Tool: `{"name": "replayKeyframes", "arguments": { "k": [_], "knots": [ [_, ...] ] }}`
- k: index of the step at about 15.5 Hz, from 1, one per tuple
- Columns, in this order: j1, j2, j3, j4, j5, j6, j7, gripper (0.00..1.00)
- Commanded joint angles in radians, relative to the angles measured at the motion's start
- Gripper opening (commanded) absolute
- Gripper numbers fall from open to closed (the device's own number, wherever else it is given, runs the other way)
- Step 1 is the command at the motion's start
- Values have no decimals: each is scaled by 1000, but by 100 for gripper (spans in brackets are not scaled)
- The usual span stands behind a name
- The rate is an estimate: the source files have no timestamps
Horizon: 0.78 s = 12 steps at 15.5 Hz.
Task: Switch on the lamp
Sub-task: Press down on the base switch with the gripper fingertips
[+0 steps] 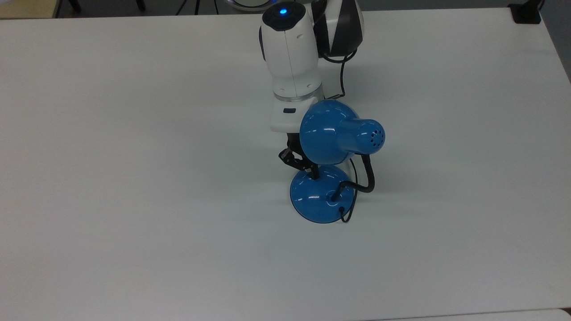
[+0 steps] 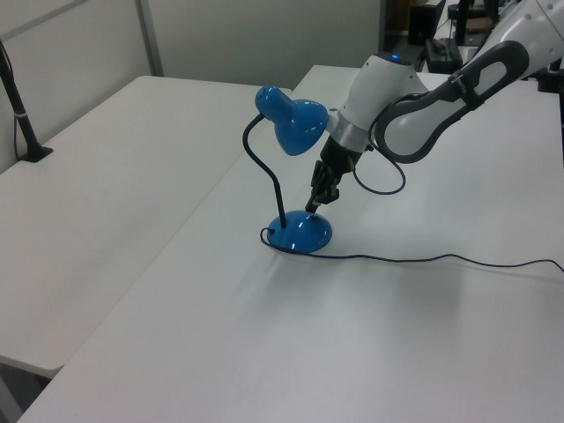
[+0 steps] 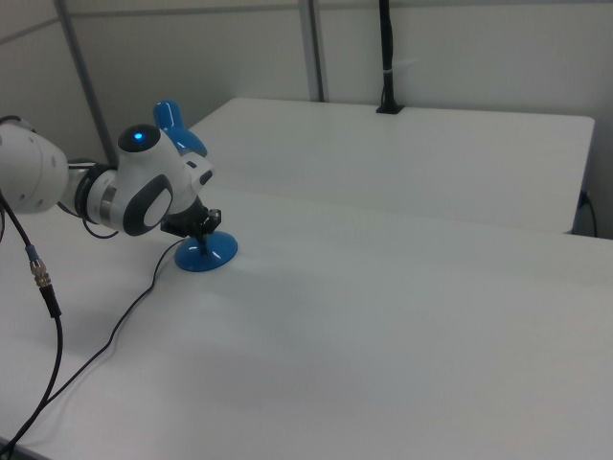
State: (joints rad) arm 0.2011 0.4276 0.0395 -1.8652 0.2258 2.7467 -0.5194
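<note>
The lamp stands near the middle of the white table [image 1: 134,178], with its glossy blue domed base [image 1: 317,200] flat on the surface. A black gooseneck [image 1: 368,176] carries the blue shade [image 1: 332,133] above the base. My gripper [image 1: 314,174] reaches down under the shade, its shut fingertips on the far edge of the base's dome. In the left view the gripper [image 2: 313,205] points at the base [image 2: 300,233] from the left view's right. The right view has the gripper [image 3: 203,230] just above the base [image 3: 207,252]. No light falls on the table below the shade.
The lamp's black cord [image 2: 423,259] trails across the table toward the left view's right. A second white table [image 2: 106,176] adjoins this one, with a black clamped post [image 2: 25,128] at its far edge. My arm's own cable [image 3: 38,273] hangs at the right view's left.
</note>
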Motion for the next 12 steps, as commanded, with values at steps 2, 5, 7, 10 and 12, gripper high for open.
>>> {"name": "replayKeyframes", "arguments": {
  "k": [2, 5, 7, 10, 12],
  "knots": [
    [-9, -41, 8, -55, -5, 24, -18, 0],
    [-9, -33, 6, -55, -5, 24, -19, 0],
    [-6, -27, 7, -54, -5, 24, -18, 0],
    [-2, 9, 8, -38, -5, 28, -16, 0],
    [-2, 25, 8, -25, -5, 30, -14, 0]
  ]
}}
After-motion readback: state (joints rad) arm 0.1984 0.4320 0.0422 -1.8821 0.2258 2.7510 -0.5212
